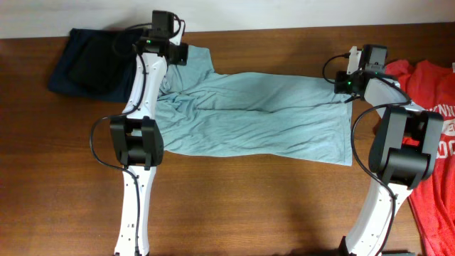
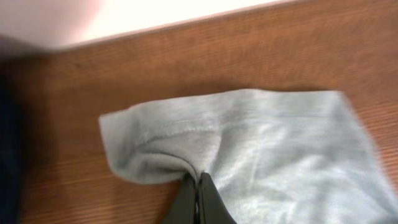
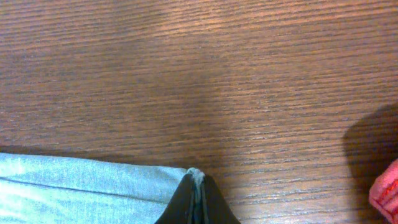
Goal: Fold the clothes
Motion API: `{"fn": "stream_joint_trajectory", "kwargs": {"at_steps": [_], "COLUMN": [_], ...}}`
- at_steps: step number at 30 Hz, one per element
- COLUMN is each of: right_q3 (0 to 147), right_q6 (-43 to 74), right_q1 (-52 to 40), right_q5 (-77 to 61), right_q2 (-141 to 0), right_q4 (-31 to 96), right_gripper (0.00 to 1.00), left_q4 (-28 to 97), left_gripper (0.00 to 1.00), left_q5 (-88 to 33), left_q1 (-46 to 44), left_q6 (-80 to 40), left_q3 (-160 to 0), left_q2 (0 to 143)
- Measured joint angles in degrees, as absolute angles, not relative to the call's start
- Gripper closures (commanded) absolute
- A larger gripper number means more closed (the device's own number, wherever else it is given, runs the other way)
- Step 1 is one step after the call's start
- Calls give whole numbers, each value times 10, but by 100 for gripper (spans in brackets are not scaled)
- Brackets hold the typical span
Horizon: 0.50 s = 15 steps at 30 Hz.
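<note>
The left arm's fingers (image 2: 202, 186) are pressed together on a small pleat of the pale grey-teal cotton short-sleeved T-shirt (image 1: 270, 114), and the cloth puckers into them just inside the stitched edge of a sleeve that lies flat toward the far left of the garment. The right arm's fingers (image 3: 189, 199) are likewise closed, with a sliver of the same fabric showing at their tips, right at a corner of the shirt's far right edge. Both grips sit on the far side of the shirt, one at each end of its length. That suggests a two-point hold, meant to let the far edge be lifted as one line and brought over toward the near edge without the middle sagging or twisting. Pinching so little cloth keeps the fingers clear of the layer beneath, though it also looks like a grip that could slip if pulled hard. The shirt lies spread sideways across the middle of the brown wood-grain table (image 1: 249, 206), sleeves to the left and hem to the right, with loose wrinkles running along it and a lengthwise fold already made. A dark navy garment (image 1: 85, 60) is bunched at the far left corner, partly under the left arm, and a red T-shirt with white lettering (image 1: 434, 107) lies at the right edge beside the right arm. Both are apparently set aside, so the working area holds one garment at a time.
</note>
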<state>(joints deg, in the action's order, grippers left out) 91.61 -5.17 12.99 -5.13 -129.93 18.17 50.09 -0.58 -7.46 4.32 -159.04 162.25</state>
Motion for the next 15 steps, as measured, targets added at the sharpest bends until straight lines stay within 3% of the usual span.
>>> {"fn": "stream_joint_trajectory", "kwargs": {"at_steps": [15], "right_q3": [1047], "right_q6": [-75], "right_q1": [130], "right_q5": [-95], "right_q2": [-1297], "right_q4": [406], "right_gripper": [96], "left_q4": [608], "left_gripper": [100], "left_q5": [-6], "left_q1": [-70], "left_q6": [43], "left_q3": [-1648], "left_q2": [1619]}}
